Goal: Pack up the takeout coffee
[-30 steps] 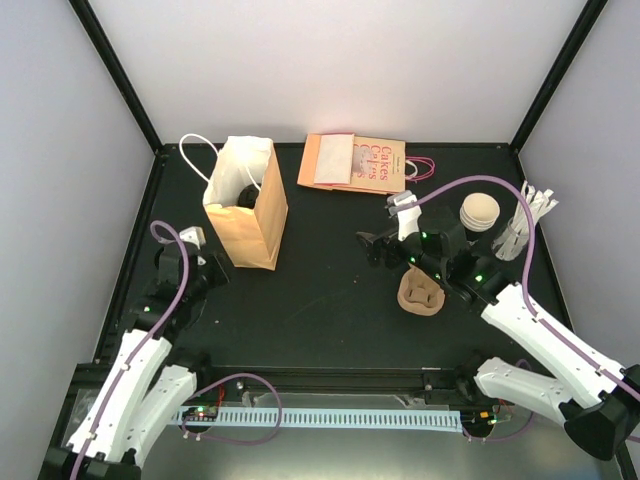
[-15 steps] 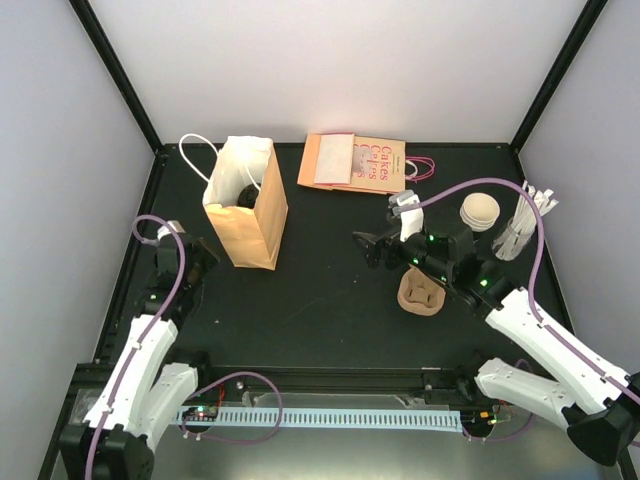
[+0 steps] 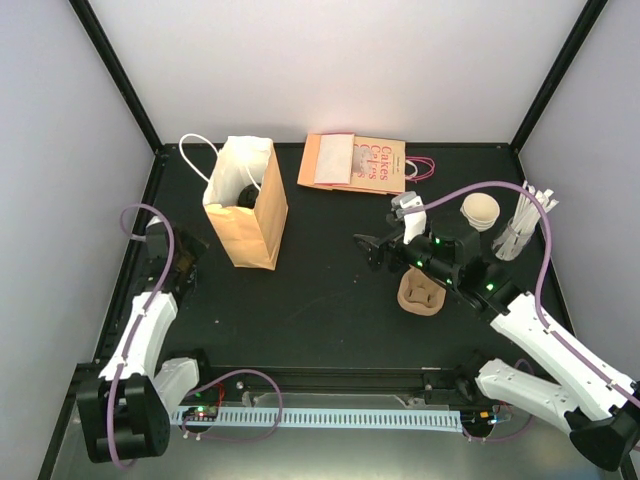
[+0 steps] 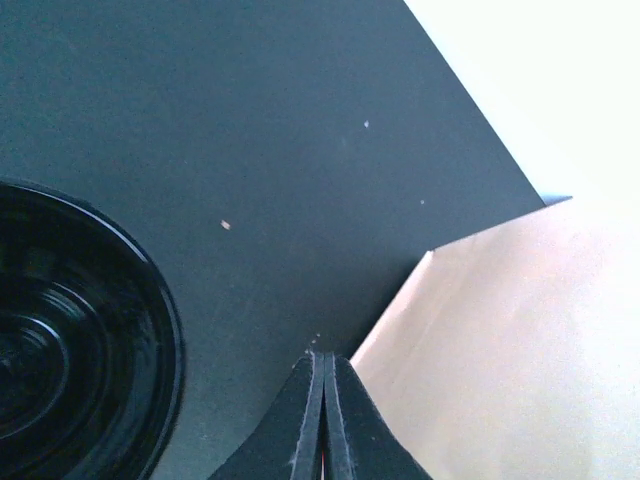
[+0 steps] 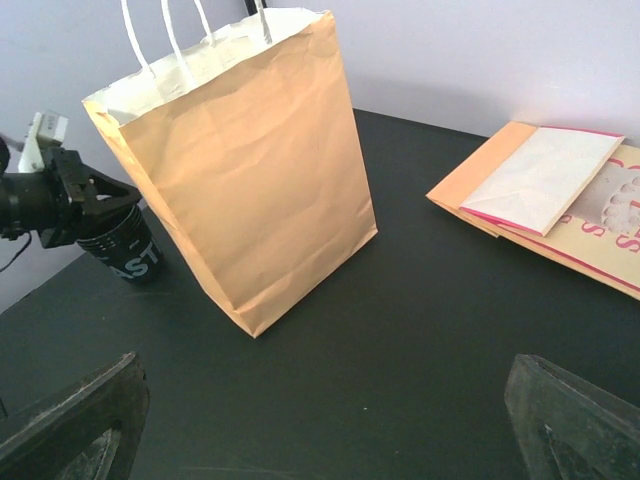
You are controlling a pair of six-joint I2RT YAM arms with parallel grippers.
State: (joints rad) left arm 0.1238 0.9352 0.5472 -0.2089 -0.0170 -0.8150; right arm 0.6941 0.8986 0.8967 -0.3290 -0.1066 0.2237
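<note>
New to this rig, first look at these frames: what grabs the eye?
The upright brown paper bag at the far left of the table dominates, open-topped with white handles. At its left stands an empty black bin, with the left gripper beside it, fingers shut on nothing. The right gripper hangs open mid-table, facing the bag.

Bright even light, soft shadows, L wrist view blown-out top-right
</note>
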